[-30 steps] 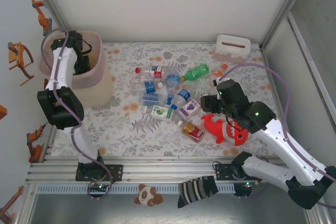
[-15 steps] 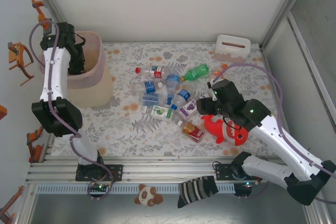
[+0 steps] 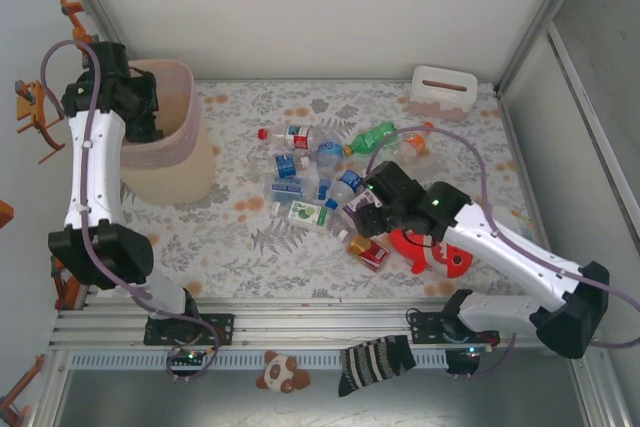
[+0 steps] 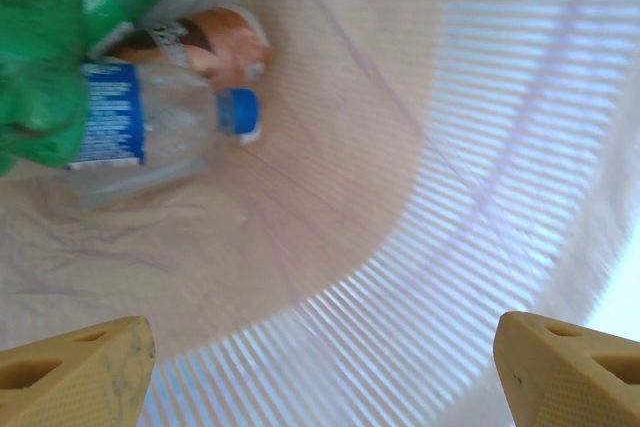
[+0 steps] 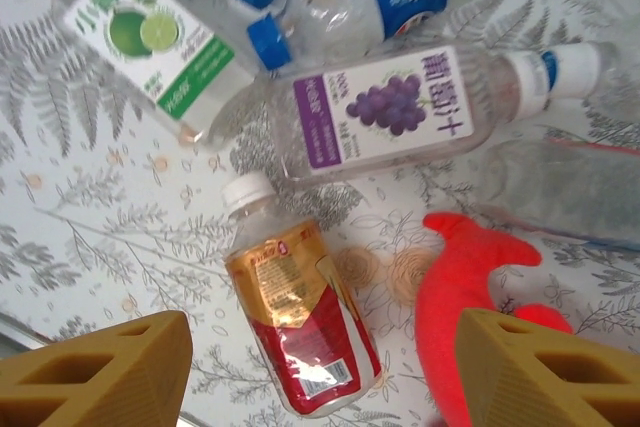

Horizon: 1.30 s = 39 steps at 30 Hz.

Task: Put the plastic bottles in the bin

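Right jaws spread above glossy amber bottle (image 5: pixel 300 332), left jaws over ribbed pink bin (image 4: pixel 470 147)

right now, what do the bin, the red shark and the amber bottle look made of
Bin: likely thin translucent pink plastic; light glows through its ribbed wall.
Red shark: probably plush fabric; matte, soft-edged.
Amber bottle: clear glossy plastic judging by its highlights, with a red film label.

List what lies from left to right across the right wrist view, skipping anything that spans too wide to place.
Lime-label bottle → amber bottle with red label → red plush toy.
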Each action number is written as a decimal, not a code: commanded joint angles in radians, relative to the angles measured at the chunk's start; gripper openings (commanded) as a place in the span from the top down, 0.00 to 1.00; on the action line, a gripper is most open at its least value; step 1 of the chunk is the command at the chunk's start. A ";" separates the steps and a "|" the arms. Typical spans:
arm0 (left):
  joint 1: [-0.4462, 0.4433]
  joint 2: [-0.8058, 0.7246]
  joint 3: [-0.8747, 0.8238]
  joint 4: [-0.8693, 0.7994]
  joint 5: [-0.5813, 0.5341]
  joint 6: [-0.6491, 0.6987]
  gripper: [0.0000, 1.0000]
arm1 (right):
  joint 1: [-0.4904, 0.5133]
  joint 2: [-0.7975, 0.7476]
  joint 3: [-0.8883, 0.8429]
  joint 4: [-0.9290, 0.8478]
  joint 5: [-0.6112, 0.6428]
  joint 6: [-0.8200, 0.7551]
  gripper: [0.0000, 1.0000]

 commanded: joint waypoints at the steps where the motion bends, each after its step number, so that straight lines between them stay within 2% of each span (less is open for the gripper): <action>1: -0.015 -0.081 -0.071 0.194 0.086 0.165 0.13 | 0.042 0.056 0.038 -0.060 0.045 -0.030 0.31; 6: -0.033 -0.186 -0.150 0.309 0.148 0.358 0.15 | 0.076 0.163 0.059 -0.087 0.047 -0.071 0.30; 10: -0.049 -0.305 -0.281 0.446 0.217 0.486 0.16 | 0.080 0.229 0.062 -0.090 0.026 -0.100 0.30; 14: -0.065 -0.389 -0.353 0.478 0.233 0.611 0.17 | 0.080 0.278 0.057 -0.084 0.015 -0.125 0.29; 16: -0.073 -0.431 -0.406 0.520 0.285 0.662 0.17 | 0.080 0.303 0.051 -0.087 0.005 -0.137 0.29; 23: -0.119 -0.552 -0.570 0.583 0.404 0.736 0.19 | 0.081 0.324 -0.033 -0.044 -0.042 -0.108 0.25; 26: -0.141 -0.606 -0.631 0.582 0.406 0.752 0.17 | 0.081 0.334 -0.071 -0.019 -0.040 -0.072 0.20; 32: -0.163 -0.692 -0.717 0.571 0.383 0.750 0.17 | 0.081 0.356 -0.159 0.065 -0.072 0.011 0.17; 39: -0.199 -0.720 -0.760 0.563 0.371 0.722 0.17 | 0.106 0.336 -0.240 0.155 -0.101 0.105 0.18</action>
